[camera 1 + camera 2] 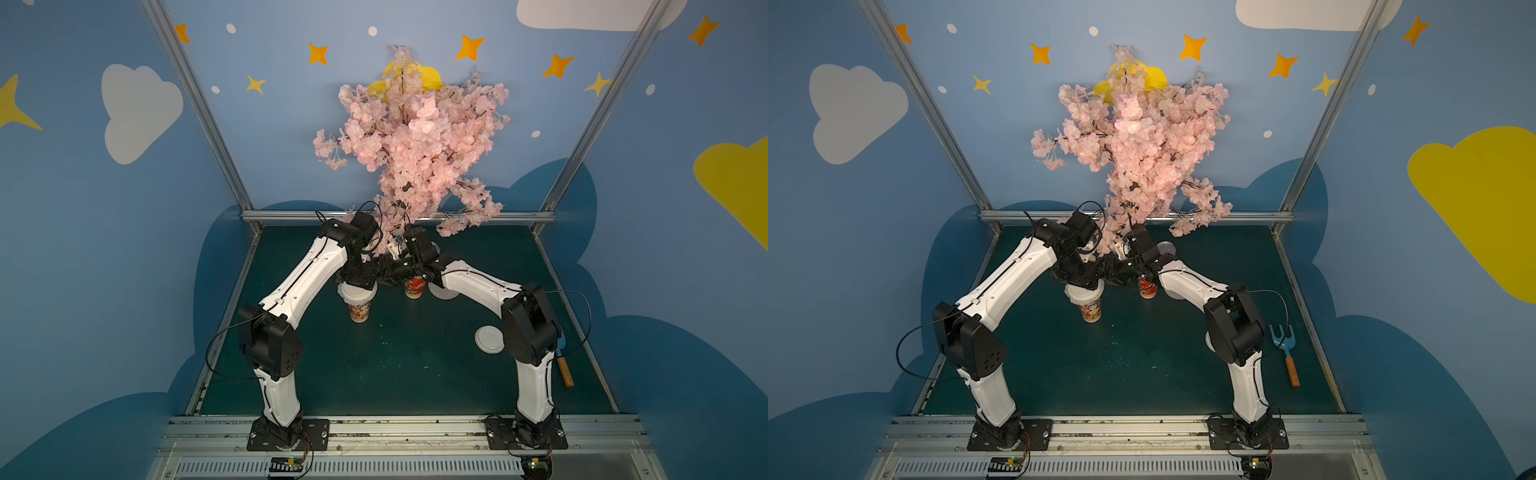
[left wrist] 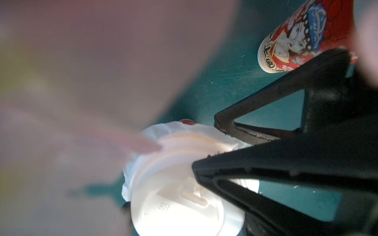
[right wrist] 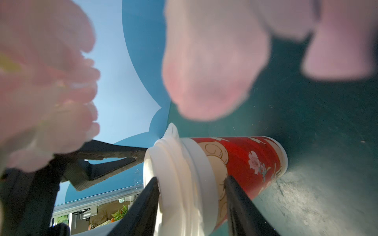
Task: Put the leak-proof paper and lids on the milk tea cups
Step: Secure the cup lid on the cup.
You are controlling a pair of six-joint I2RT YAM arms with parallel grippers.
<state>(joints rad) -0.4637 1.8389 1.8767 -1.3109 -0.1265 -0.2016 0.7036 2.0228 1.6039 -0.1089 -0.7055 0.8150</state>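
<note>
Where the left gripper (image 2: 205, 144) sits: right above the left cup (image 1: 360, 311), jaws spread wide. Nothing pinched as far as I can see, and one finger of the right gripper crosses over the left lid (image 2: 173, 204).
left cup: upright on the green table (image 1: 395, 374), roughly 11 o'clock from the table's middle, with its white lid on.
left paper (image 2: 163, 130): crinkly white stuff tucked under that lid, poking out past the edge.
right gripper (image 3: 192, 179): jaws partway apart, one finger on each side of the lidded top of the left cup. Honestly can't tell if they're squeezing it or just close.
right cup: upright, at about 2 o'clock from the left cup and well apart from it, red print showing.
right lid (image 3: 173, 163): can't tell if it's on the cup.
right paper (image 3: 171, 130): none that I can see on the cup.
spare lid (image 1: 489, 339): flat on the table at 4 o'clock from the right cup, partly behind the right arm's elbow.
rake (image 1: 1283, 345): small blue one with a wooden handle, out by the table's 3 o'clock edge.
blossom tree (image 1: 411, 145): at 12 o'clock; the pink branches hang over both grippers and blur across both wrist views.
</note>
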